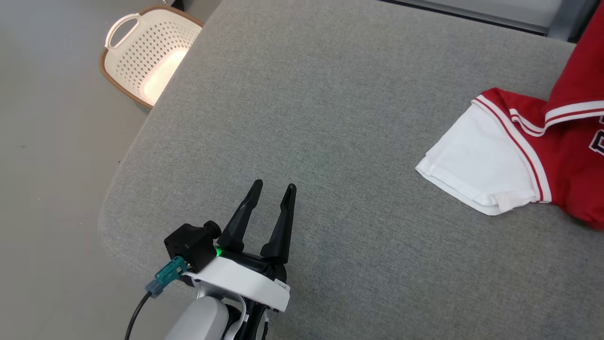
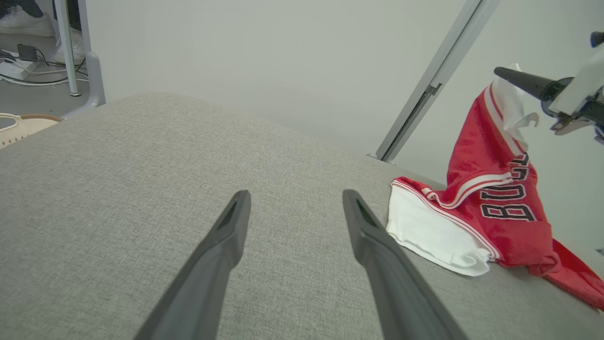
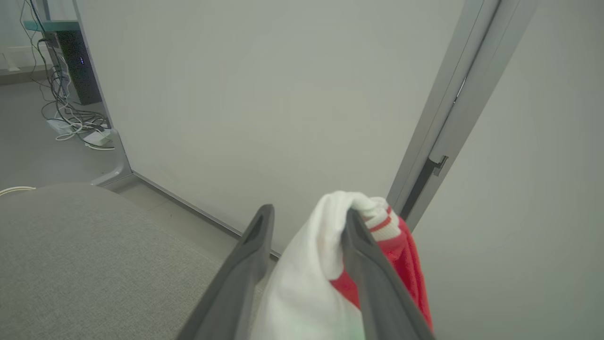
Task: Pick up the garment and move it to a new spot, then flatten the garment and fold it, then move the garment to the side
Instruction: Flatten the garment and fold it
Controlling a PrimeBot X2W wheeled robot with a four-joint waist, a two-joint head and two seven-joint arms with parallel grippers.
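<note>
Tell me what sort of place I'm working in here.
Probably a lab or test room set up for folding clothes, not a home: a grey padded table, a basket on a bare floor, and loose cables beside a metal-framed panel.

A white basket stands on the floor beside the grey counter. Cables lie near a pale panel.

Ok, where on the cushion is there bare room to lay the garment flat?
Bare: the wide middle of the cushion, between the left gripper and the white part of the garment, and the far corner beside the basket. Crowded: the right side, where the garment lies heaped and hangs from the right gripper.
</note>
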